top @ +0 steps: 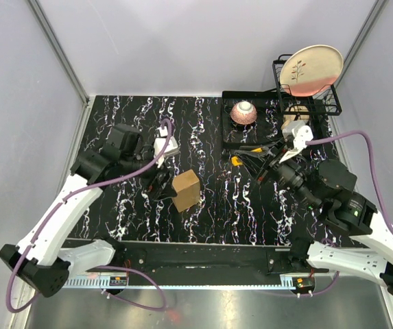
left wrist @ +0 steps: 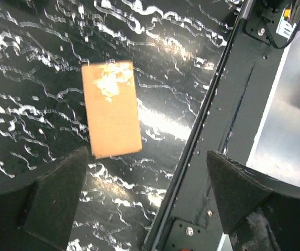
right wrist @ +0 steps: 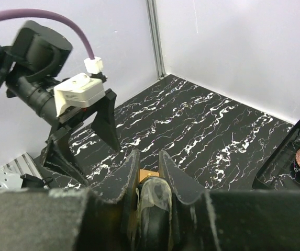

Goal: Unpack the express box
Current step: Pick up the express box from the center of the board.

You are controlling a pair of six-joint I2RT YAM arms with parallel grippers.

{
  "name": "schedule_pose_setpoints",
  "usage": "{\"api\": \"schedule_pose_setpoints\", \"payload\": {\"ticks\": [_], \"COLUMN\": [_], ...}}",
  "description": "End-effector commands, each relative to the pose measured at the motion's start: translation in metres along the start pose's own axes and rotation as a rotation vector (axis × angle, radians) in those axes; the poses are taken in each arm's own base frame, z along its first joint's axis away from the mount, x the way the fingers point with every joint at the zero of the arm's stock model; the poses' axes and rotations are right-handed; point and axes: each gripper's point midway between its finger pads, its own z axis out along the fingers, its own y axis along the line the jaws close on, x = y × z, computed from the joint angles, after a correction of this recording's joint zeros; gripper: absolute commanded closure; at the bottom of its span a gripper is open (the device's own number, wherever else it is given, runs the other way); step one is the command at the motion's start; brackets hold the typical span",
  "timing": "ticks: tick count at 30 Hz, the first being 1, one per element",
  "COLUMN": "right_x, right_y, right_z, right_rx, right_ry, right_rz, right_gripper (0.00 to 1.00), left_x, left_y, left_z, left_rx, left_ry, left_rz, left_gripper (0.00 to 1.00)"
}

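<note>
2 claws: left claw [left wrist: 144,201] wide open above the unlabelled express box [left wrist: 111,109], right claw [right wrist: 148,170] clamping a yellow knife [right wrist: 151,196].

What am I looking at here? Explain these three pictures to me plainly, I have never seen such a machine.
Two robot arms are bolted to a black marbled table. One picture looks down from above; the other two come from cameras on each wrist. The left tool stands wide open beside a closed brown cardboard box, not touching it. The right tool is closed on a yellow utility knife. At the back stand a pink bowl on a black tray and a plate in a wire rack.
</note>
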Motion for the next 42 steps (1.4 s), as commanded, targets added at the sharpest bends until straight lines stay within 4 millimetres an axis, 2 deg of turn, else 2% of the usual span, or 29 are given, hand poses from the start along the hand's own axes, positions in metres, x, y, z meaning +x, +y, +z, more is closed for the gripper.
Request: {"api": "schedule_pose_setpoints", "payload": {"ticks": [1,2,3,5,9,11,17,23,29,34,38,39,42], "right_x": [-0.006,-0.005,-0.005,-0.005,-0.006,-0.007,-0.011,-0.011,-0.008,-0.006,-0.009,-0.011,-0.011], "right_y": [0.0,0.001,0.001,0.002,0.004,0.003,0.002,0.0,-0.002,-0.002,-0.002,-0.002,-0.002], "right_z": [0.006,0.007,0.007,0.008,0.009,0.008,0.002,0.0,0.003,0.004,0.002,0.002,0.0], "right_rx": [0.008,0.004,0.004,-0.002,-0.008,-0.007,-0.008,0.002,0.014,0.017,0.014,0.014,0.01], "right_ry": [-0.01,-0.008,-0.007,-0.004,-0.005,-0.008,-0.022,-0.02,-0.008,-0.002,-0.009,-0.014,-0.016], "right_rz": [-0.006,-0.006,-0.007,-0.009,-0.01,-0.008,-0.001,-0.003,-0.01,-0.023,-0.025,-0.024,-0.02], "right_gripper": [1.0,1.0,1.0,1.0,1.0,1.0,1.0,1.0,1.0,1.0,1.0,1.0,1.0], "left_x": [-0.021,-0.02,-0.015,-0.016,-0.003,-0.002,0.007,0.028,0.051,0.056,0.051,0.05,0.044], "left_y": [0.012,0.005,0.011,0.007,0.028,0.031,0.028,0.024,0.035,0.043,0.043,0.043,0.046], "left_z": [0.009,0.013,0.018,0.025,0.035,0.038,0.048,0.06,0.075,0.087,0.094,0.096,0.1], "left_rx": [-0.123,-0.118,-0.164,-0.174,-0.27,-0.279,-0.232,-0.175,-0.187,-0.184,-0.159,-0.154,-0.151], "left_ry": [-0.074,-0.068,-0.056,-0.065,-0.034,-0.038,-0.02,0.03,0.077,0.084,0.082,0.082,0.069], "left_rz": [0.056,0.082,0.092,0.115,0.111,0.122,0.129,0.139,0.171,0.205,0.213,0.214,0.209], "left_gripper": [0.01,0.01,0.01,0.01,0.01,0.01,0.01,0.01,0.01,0.01,0.18,0.35,0.66]}}
